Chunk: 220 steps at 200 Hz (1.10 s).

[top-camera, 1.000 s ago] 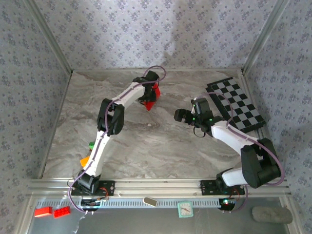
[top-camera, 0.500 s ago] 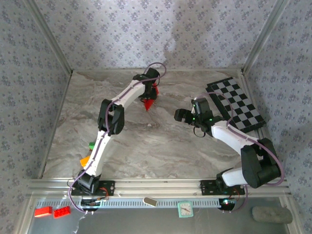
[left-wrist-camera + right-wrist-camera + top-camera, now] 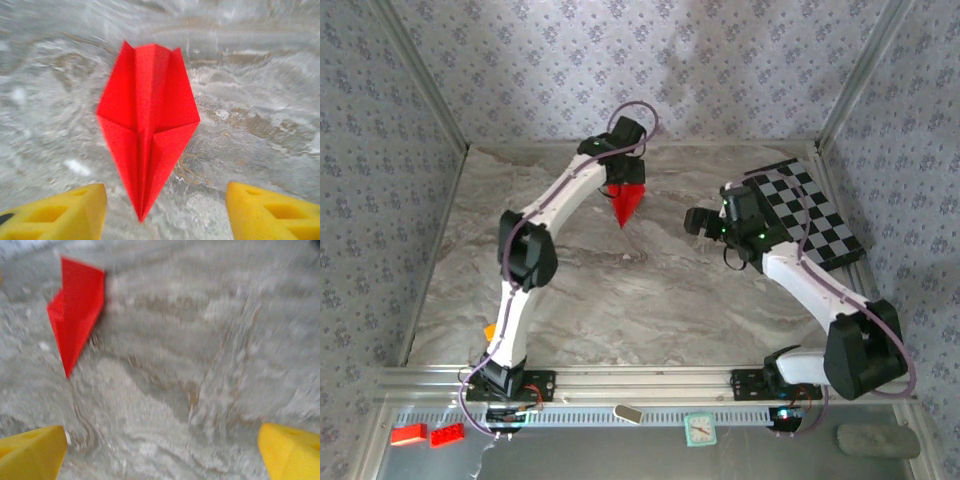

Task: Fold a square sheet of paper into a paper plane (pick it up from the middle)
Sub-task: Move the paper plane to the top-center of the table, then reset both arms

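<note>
The narrow, pointed paper plane of bright red paper (image 3: 146, 125) lies flat on the marbled grey tabletop (image 3: 620, 300) toward the far middle of the scene. Its nose points to the near side and its centre crease runs straight along its length, with the two wing flaps meeting along that line. The left gripper (image 3: 165, 212) hovers well above the nose with its yellow fingers (image 3: 55, 212) spread wide, clasping nothing, and the nose tip shows in the gap between them without touching either one. The right gripper (image 3: 162, 442) is released too, its yellow pads far apart over bare table. It sits to the right of the plane and well apart from it, beside the black-and-white checkered board (image 3: 820, 220) at the far right. The folding looks done, so the step in hand is most likely letting go and clearing away. To do that well, the left arm should rise straight up before it swings anywhere. A sideways move lower down could catch the nose with a fingertip, spinning the light paper or springing the folds open. The fingers should be kept wide during the lift. The wrist pictures are blurred, which suggests quick motion, so a slower lift would be safer. The right arm has no need to approach.
</note>
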Tool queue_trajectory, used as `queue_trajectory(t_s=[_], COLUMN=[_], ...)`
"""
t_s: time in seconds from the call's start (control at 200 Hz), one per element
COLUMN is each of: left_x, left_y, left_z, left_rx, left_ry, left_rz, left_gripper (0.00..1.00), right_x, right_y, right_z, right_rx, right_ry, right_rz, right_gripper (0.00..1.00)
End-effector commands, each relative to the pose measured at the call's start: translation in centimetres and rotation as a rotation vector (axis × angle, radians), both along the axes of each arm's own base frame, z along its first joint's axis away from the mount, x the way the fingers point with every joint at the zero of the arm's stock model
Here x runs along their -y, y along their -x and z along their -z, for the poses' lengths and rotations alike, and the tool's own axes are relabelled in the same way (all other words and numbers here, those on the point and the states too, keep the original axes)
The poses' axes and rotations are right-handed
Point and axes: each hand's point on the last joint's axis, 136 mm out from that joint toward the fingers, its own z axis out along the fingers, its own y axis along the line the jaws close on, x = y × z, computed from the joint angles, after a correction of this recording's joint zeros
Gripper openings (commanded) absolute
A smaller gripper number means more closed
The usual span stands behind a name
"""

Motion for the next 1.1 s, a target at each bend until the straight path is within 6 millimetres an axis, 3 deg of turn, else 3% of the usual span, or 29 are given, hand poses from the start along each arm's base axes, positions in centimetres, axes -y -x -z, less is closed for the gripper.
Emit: queue_trajectory(t_s=[0.0,0.025,0.04,0.15,0.32,0.485,0.74,0.88,0.974,1.094], left_x=[-3.0,-3.7,-4.5,-8.3,-15.4,-22.1,-30.8,-33.0,-32.9,-31.2], left_y=[0.8,1.1,1.7,3.5,6.5,9.1,12.7,13.9,13.8,13.4], left_z=[-7.6,-9.0,-8.3,-10.8,-10.3,-7.4,-0.8,1.3,3.1,5.2], left_rx=[0.212,0.256,0.247,0.39,0.46,0.505,0.496,0.511,0.526,0.556], left_ry=[0.031,0.036,0.007,-0.034,-0.108,-0.154,-0.233,-0.263,-0.245,-0.208], left_rz=[-0.075,-0.087,-0.099,-0.163,-0.245,-0.358,-0.579,-0.594,-0.524,-0.379], left_gripper=[0.74,0.77,0.79,0.91,1.0,1.0,1.0,1.0,1.0,1.0], right_x=[3.1,3.5,3.8,6.0,10.0,13.7,17.5,17.9,17.9,17.0], right_y=[-0.6,-0.6,-0.6,-0.5,0.0,0.6,1.1,1.5,1.3,0.2], right_z=[-5.0,-5.6,-6.0,-8.0,-8.9,-6.1,0.7,3.1,4.4,5.1], right_rx=[0.135,0.155,0.167,0.239,0.306,0.313,0.285,0.313,0.3,0.345], right_ry=[0.146,0.166,0.174,0.249,0.342,0.377,0.416,0.51,0.51,0.458], right_rz=[0.07,0.085,0.092,0.154,0.292,0.394,0.447,0.405,0.375,0.316], right_gripper=[1.0,1.0,1.0,1.0,1.0,1.0,1.0,1.0,1.0,1.0])
